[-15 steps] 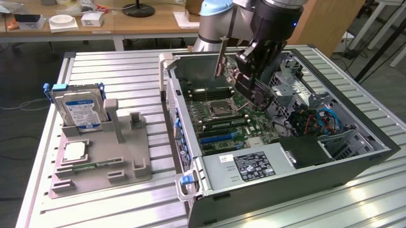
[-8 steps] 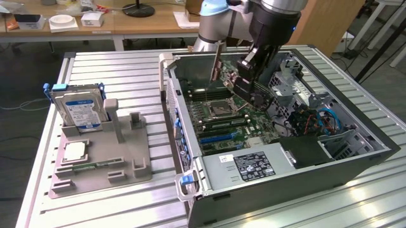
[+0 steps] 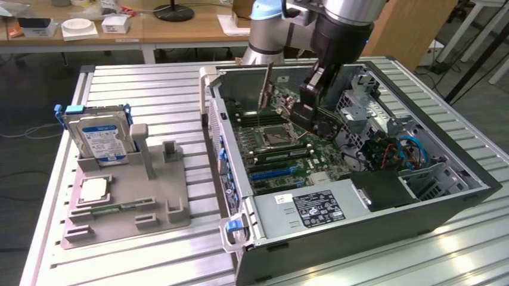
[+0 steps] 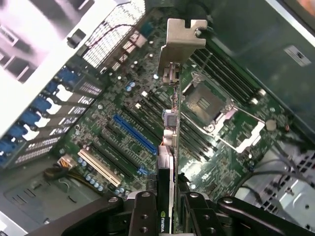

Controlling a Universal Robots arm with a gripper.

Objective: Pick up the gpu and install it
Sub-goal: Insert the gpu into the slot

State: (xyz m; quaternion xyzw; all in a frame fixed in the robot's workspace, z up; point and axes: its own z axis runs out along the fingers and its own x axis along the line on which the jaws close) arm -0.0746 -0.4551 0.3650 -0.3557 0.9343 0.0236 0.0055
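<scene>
Metal case (image 3: pixel 358 241), gpu (image 4: pixel 170 128) inside

exterior: high, oblique | wrist: close above motherboard (image 4: pixel 106 105) | shared: motherboard (image 3: pixel 314 156)

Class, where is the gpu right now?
The gpu is clamped in the gripper inside the open computer case on the exterior view's right, standing on edge above the motherboard, close to the empty CPU socket.
</scene>
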